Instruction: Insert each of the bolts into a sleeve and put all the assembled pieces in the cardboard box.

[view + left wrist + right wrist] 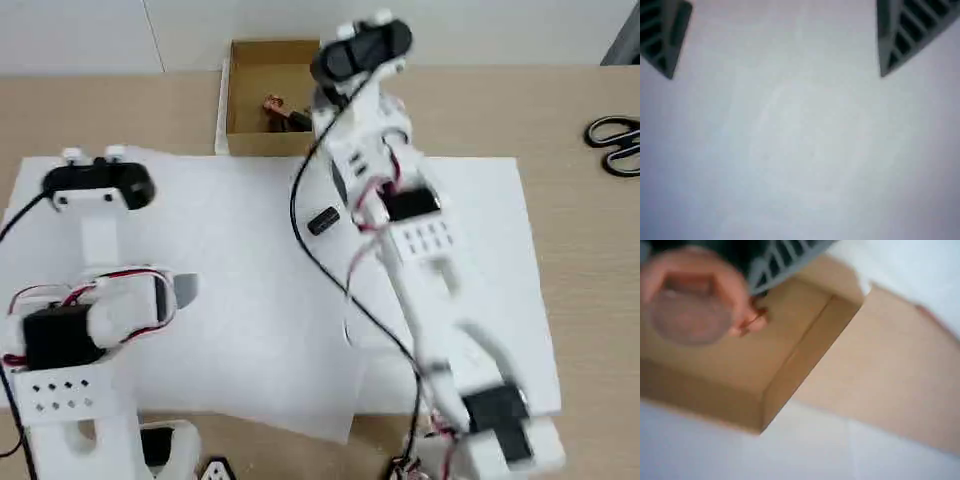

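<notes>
Right gripper (350,62) tight around copper sleeve (690,307) above cardboard box (800,365); left gripper (776,74) wide, empty

High view: overhead, takes in the whole tabletop (560,110). Left wrist: close, facing white sheet (800,150). Right wrist: close over cardboard box (805,355), shared with high view.

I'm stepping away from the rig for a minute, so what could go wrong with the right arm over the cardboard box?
1. The copper piece at the right gripper hangs over the cardboard box; released badly, it may hit the piece already inside and bounce.
2. That arm's black cable runs close by the small black part on the white sheet and could drag it.
</notes>
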